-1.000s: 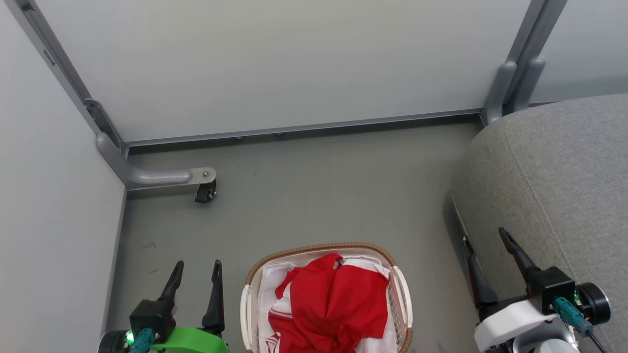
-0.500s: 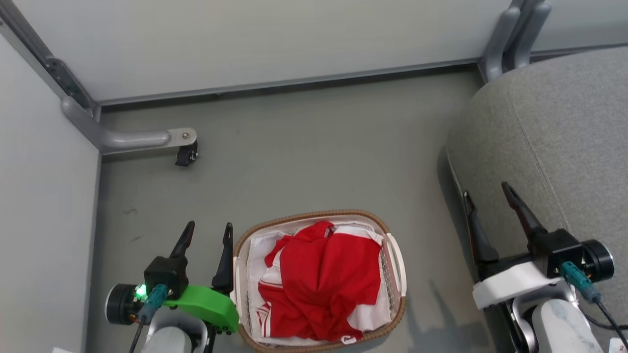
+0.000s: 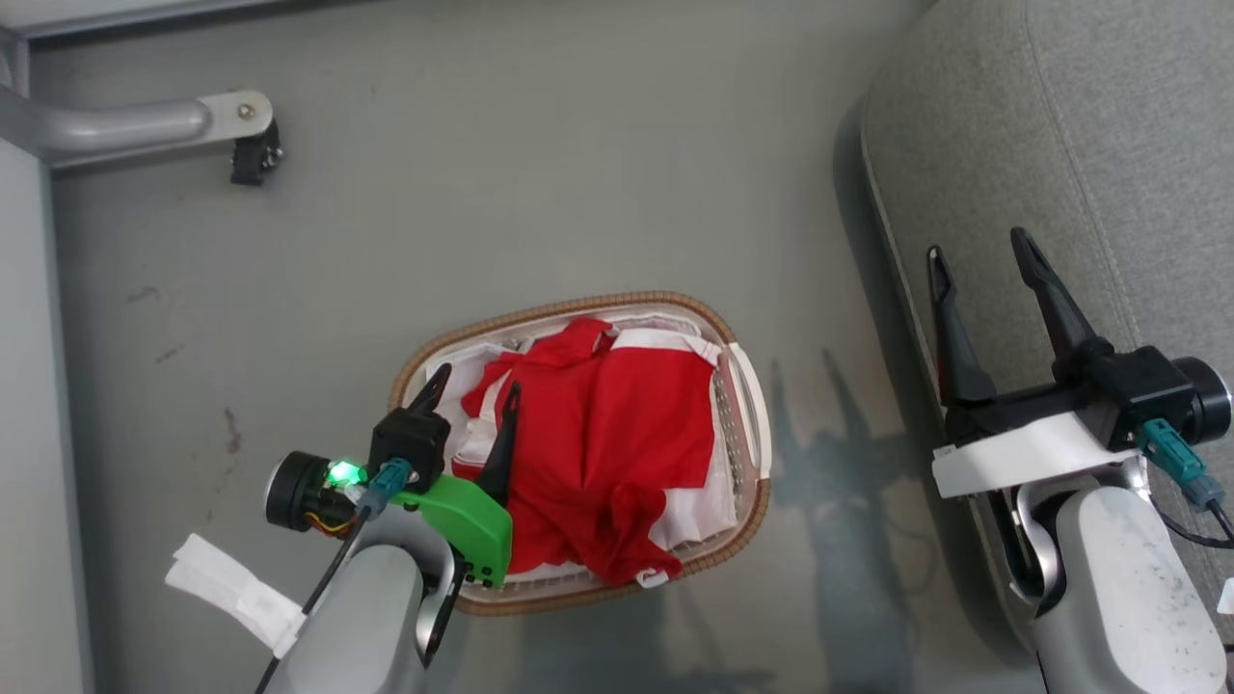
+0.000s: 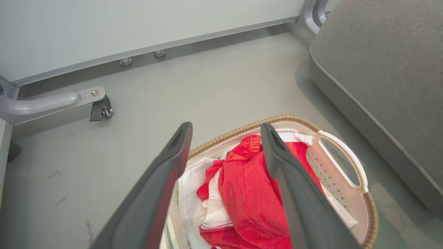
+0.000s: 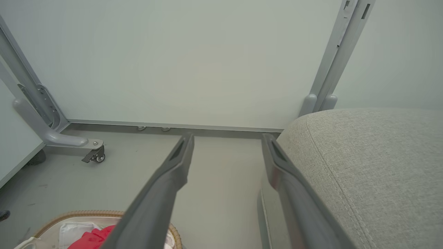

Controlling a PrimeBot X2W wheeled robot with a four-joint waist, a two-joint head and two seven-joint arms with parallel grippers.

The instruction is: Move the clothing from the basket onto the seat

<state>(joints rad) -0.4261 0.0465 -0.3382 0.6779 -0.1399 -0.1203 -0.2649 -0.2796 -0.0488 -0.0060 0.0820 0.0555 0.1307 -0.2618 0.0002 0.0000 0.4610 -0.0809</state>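
Looking down from the head camera, I have my left pincer (image 3: 475, 381) hanging over the left side of the basket (image 3: 617, 300). Its two dark fingers are spread wide with nothing gripped between them. Whether the tips touch the cloth below I cannot tell. The clothing (image 3: 607, 424) lies heaped inside the basket, bright red and bunched up, covering most of the middle and the right half. The white lining (image 4: 189, 186) shows beside it on the left. The basket stands on the grey floor (image 3: 482, 193), with its brown woven rim clear all along the far end.

My right pincer (image 3: 977, 244) is spread just as wide and holds nothing. It hangs at the left edge of the seat (image 3: 1109, 145), one finger over the rounded border and the other over the grey cushion. A strip of bare floor lies between the seat and the basket. Far off on the left, a metal leg with a small castor (image 3: 255, 159) rests on the floor.
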